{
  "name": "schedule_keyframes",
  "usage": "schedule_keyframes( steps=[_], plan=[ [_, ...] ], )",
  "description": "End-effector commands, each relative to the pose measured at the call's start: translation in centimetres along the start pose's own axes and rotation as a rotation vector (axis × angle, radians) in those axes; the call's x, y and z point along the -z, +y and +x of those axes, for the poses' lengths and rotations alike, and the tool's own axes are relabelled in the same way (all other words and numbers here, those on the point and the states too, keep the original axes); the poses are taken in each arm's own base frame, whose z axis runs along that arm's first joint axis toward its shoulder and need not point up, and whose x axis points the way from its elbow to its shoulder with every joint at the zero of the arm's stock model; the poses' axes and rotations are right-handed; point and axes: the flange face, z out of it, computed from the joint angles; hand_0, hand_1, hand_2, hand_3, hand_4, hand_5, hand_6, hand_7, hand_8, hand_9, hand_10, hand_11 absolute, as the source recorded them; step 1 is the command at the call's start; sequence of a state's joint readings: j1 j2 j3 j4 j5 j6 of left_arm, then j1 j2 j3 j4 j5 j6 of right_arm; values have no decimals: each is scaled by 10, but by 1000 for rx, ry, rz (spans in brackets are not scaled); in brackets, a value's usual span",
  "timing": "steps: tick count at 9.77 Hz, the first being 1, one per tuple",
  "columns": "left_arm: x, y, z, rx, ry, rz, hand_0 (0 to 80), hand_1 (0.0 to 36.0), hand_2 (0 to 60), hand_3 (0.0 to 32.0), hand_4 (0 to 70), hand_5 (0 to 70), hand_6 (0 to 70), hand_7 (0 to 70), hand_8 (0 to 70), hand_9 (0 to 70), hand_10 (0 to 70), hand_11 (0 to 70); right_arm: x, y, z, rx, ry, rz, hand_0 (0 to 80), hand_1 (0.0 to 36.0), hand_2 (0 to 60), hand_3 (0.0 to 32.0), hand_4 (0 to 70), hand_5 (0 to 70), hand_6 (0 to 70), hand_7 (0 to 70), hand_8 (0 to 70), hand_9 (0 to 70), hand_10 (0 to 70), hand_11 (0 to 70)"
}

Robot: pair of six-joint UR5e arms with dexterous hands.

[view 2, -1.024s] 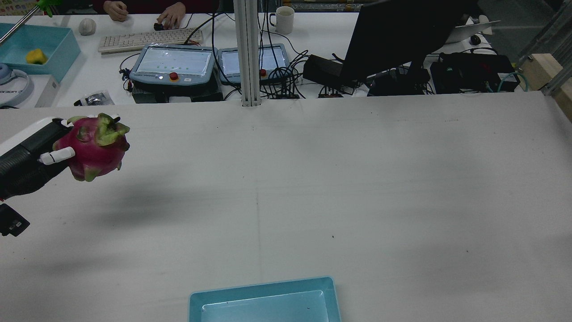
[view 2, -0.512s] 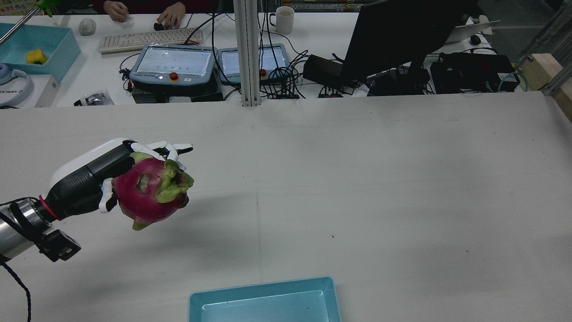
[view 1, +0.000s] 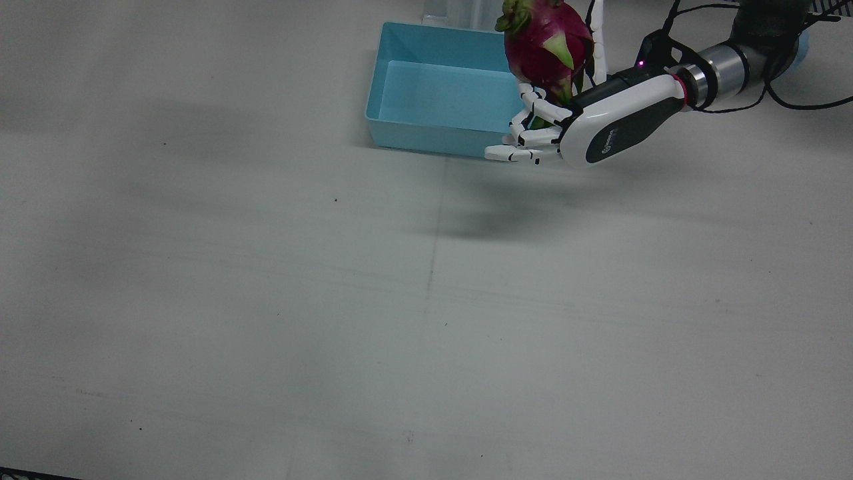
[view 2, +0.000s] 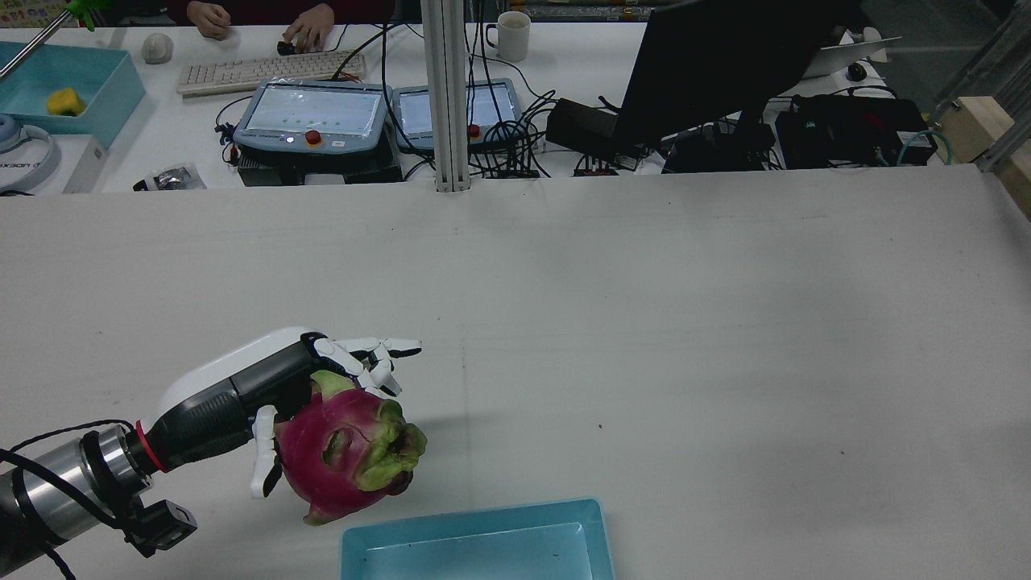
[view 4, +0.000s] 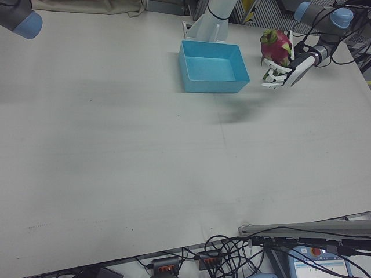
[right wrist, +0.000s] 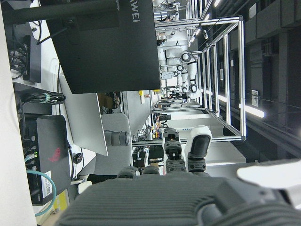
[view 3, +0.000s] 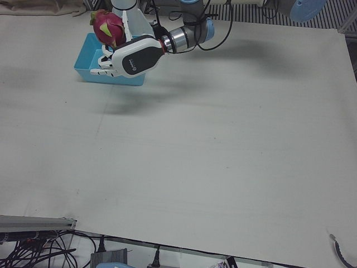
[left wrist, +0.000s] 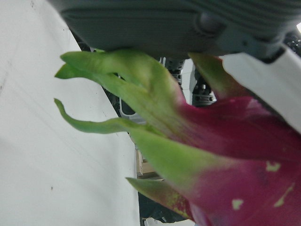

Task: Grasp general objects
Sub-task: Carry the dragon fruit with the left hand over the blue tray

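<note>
Front view: my left hand point(view 1: 566, 130) is wrapped around the dragon fruit point(view 1: 546, 40), held in the air just beside the blue bin point(view 1: 393, 100), which sits at the tabletop point(view 1: 266, 300) edge nearest my pedestals. The fruit is magenta and waxy with green leafy scales; the bin is smooth, glossy plastic with straight walls and nothing inside.

Rear view: 1 second ago I held the fruit far out by the tabletop's left edge; half a second ago it was partway in; now my left hand point(view 2: 266, 395) has carried the dragon fruit point(view 2: 346, 455) right up to the left side of the blue bin point(view 2: 483, 540). I judge the grasp done and only the last bit of travel over the rim left. The 2 pendants and keyboard on the desk beyond have not moved.

Left-front view: my left hand point(view 3: 131, 56) shows its hard white and dark shell, and the dragon fruit point(view 3: 109, 25) hangs above the bin's wall.

Right-front view: the dragon fruit point(view 4: 276, 47) is clear of the surface, its shadow falling well away.

Left hand view: green scales curl away from the red skin, pressed against my palm.

Right hand view: only the room shows beyond my right hand's dark shell point(right wrist: 150, 200); the hand is open.
</note>
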State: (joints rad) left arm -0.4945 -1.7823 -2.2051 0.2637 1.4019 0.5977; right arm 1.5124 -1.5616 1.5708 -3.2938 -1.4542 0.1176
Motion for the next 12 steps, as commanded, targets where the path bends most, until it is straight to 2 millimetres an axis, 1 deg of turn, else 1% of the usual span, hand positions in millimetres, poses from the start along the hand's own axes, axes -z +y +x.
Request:
schedule_keyframes(
  steps=[1,3,4,5,7,8,9,12],
  plan=[
    [-34,46,-18,-1,-34,-33,586,94,0,0,700,537,238,690,129,124,244,354,0,0,0,-1,0,0,0,0,0,0,0,0,0,0,0,0,0,0],
    [-48,66,-30,22,-31,-20,578,93,0,0,700,526,239,689,126,123,244,353,0,0,0,-1,0,0,0,0,0,0,0,0,0,0,0,0,0,0],
    [-56,69,-33,24,-33,-21,578,89,0,0,700,531,240,688,125,123,242,350,0,0,0,-1,0,0,0,0,0,0,0,0,0,0,0,0,0,0],
    [-64,72,-40,30,-36,-21,573,90,0,0,700,518,228,676,119,121,237,343,0,0,0,-1,0,0,0,0,0,0,0,0,0,0,0,0,0,0],
    [-72,93,-70,65,-41,4,563,90,0,0,700,506,220,660,113,118,234,339,0,0,0,-1,0,0,0,0,0,0,0,0,0,0,0,0,0,0],
    [-79,91,-80,66,-50,14,558,93,0,0,700,495,218,659,110,117,232,336,0,0,0,-1,0,0,0,0,0,0,0,0,0,0,0,0,0,0],
    [-82,92,-80,66,-50,14,562,97,0,0,700,491,216,662,106,118,228,330,0,0,0,1,0,1,0,0,0,0,0,0,0,0,0,0,0,0],
    [-82,95,-82,69,-51,10,553,101,0,0,700,457,193,642,93,114,222,323,0,1,0,1,0,-2,0,0,0,0,0,0,0,0,0,0,0,0]
  ],
)
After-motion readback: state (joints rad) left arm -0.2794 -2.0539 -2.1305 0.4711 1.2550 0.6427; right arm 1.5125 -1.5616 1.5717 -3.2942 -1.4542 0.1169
